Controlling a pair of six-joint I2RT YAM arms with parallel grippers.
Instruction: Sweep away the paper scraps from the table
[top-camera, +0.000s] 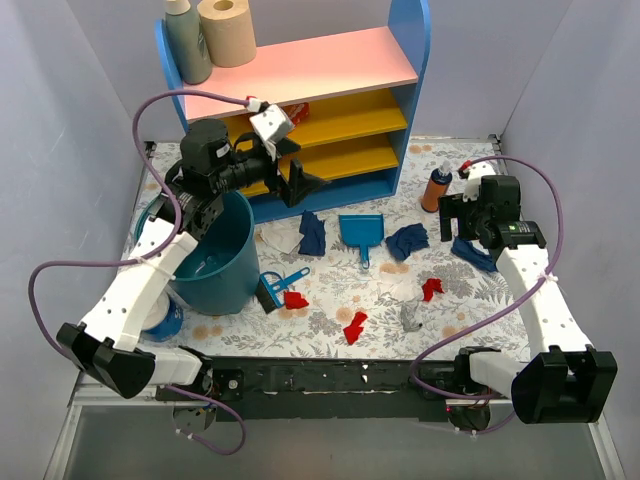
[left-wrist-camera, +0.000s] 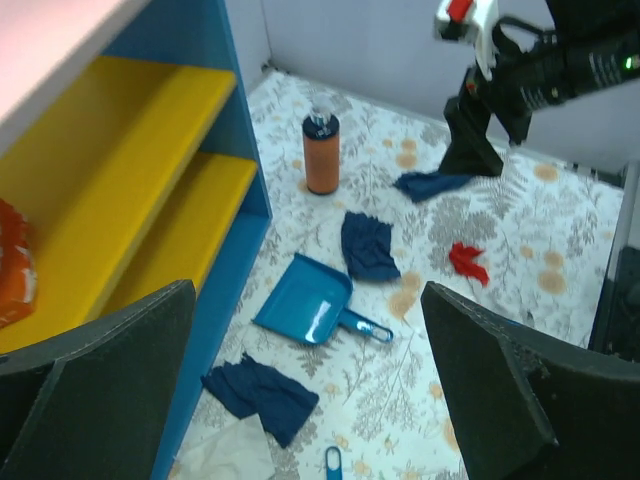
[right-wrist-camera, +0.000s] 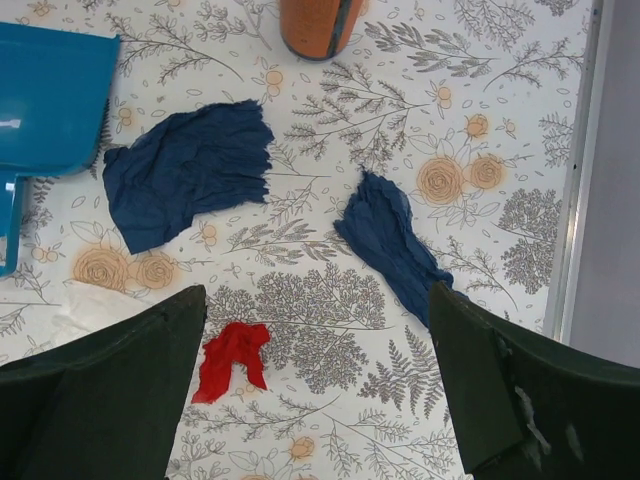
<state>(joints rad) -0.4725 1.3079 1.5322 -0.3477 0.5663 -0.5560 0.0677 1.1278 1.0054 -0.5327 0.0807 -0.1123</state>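
Paper scraps lie scattered on the fern-print table (top-camera: 470, 300): dark blue ones (top-camera: 312, 233) (top-camera: 407, 240) (top-camera: 473, 254), red ones (top-camera: 432, 288) (top-camera: 354, 327) (top-camera: 296, 298), a grey one (top-camera: 410, 318) and a white one (top-camera: 285, 240). My left gripper (top-camera: 300, 185) is open and empty, raised in front of the shelf, pointing nearly level across the table. My right gripper (top-camera: 455, 220) is open and empty above a dark blue scrap (right-wrist-camera: 390, 240) and a red scrap (right-wrist-camera: 232, 355).
A blue dustpan (top-camera: 360, 233) lies mid-table and a small brush (top-camera: 270, 290) lies by a teal bucket (top-camera: 215, 255). An orange bottle (top-camera: 437, 188) stands at the back right. The pink, yellow and blue shelf unit (top-camera: 330, 110) fills the back.
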